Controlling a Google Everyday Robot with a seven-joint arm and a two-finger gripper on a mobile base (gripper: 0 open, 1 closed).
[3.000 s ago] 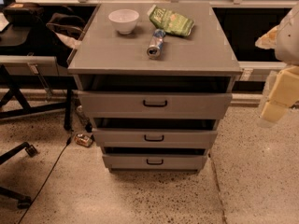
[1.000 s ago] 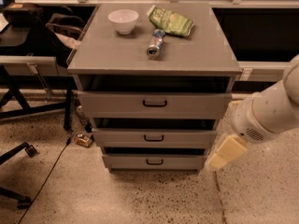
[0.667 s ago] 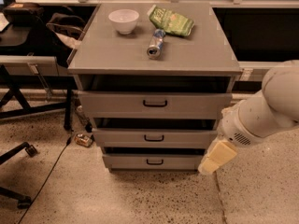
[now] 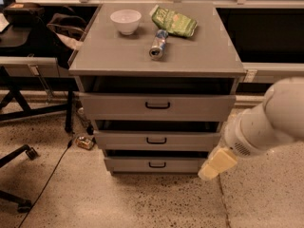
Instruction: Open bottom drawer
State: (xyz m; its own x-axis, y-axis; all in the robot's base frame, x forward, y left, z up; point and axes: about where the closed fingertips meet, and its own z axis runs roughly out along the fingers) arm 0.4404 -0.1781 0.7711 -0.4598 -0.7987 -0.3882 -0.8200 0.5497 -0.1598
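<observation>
The bottom drawer (image 4: 180, 165) sits lowest in the cabinet (image 4: 118, 56), its black handle (image 4: 157, 165) lying horizontal. The end effector (image 4: 217, 164) hangs by the drawer's right end, with the handle at its 9 o'clock. Whether it is spread or pressed together, I cannot tell.

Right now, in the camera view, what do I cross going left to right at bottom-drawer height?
A small object on the floor beside the cabinet → bottom drawer → gripper, low at the drawer's right end.

white arm (image 4: 273, 120) slants down-left; jaws at lower right
</observation>
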